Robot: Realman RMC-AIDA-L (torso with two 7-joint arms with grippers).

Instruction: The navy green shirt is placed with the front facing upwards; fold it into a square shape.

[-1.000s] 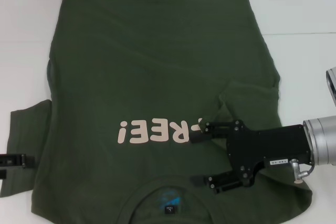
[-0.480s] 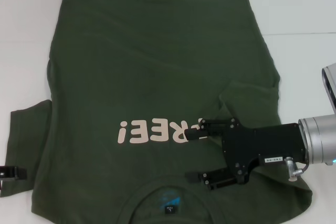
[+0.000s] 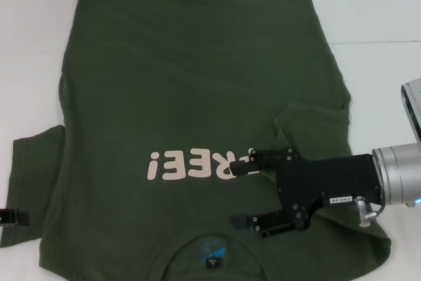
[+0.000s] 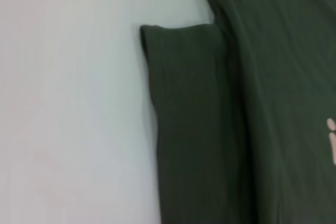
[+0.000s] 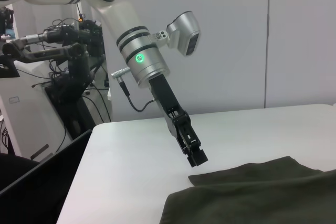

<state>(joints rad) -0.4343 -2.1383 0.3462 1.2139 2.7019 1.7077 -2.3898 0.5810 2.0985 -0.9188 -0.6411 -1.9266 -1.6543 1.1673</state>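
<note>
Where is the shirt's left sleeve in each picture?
Head view: the left sleeve sticks out from the green shirt near the left gripper.
Left wrist view: the sleeve runs down the middle, beside the white table.
Right wrist view: the sleeve lies low, under the left gripper.
Shared landmark: the sleeve's straight end edge against the white table.

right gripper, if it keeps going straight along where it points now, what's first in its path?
Likely the left gripper: the open right gripper points across the navy green shirt toward the robot's left, over the FREE! lettering. Its height above the fabric is unclear.
</note>
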